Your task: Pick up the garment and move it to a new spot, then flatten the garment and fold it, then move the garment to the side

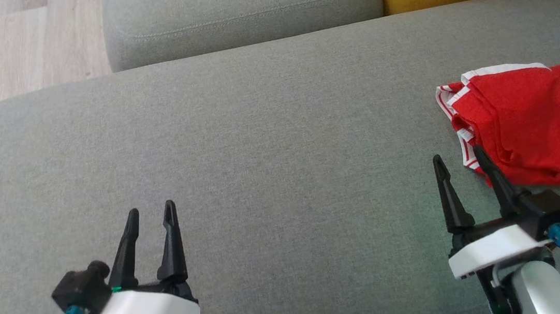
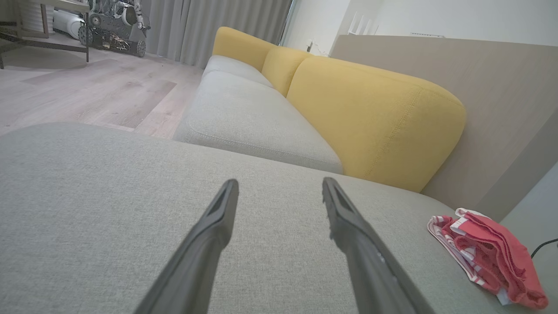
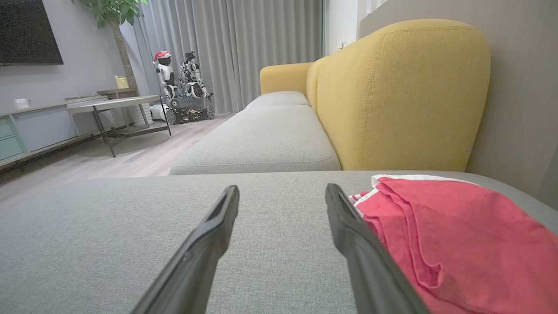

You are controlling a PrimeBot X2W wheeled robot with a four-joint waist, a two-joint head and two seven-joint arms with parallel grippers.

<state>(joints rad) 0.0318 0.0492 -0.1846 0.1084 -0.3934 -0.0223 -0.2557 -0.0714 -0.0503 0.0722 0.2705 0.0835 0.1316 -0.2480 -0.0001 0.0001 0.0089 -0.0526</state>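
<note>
Grey sofa seat (image 1: 268,142), wide and flat. Garment (image 1: 526,126), red with white striped trim, lies at the far right of the seat, near its right edge. It is doubled over in loose layers with soft creases, neither spread flat nor squared into a neat packet.

Left fingers (image 1: 170,241): spread apart, holding nothing, low over the near left of the seat, well apart from the garment.

Right fingers (image 1: 449,196): also spread and holding nothing, at the near right. The outer finger lies just beside the garment's near left corner and crosses its edge in the head view. Whether it touches the cloth I cannot tell.

Step in hand, as a judgement: the scene fits two readings. A bunched garment waiting at the side to be lifted would look like this. So would a roughly folded one already set aside, with both arms drawn back.

Either way, the right fingers are the pair within reach of it. The cloth is limp and layered, so a pinch at one edge would likely take only the top layer and let the rest sag.
</note>
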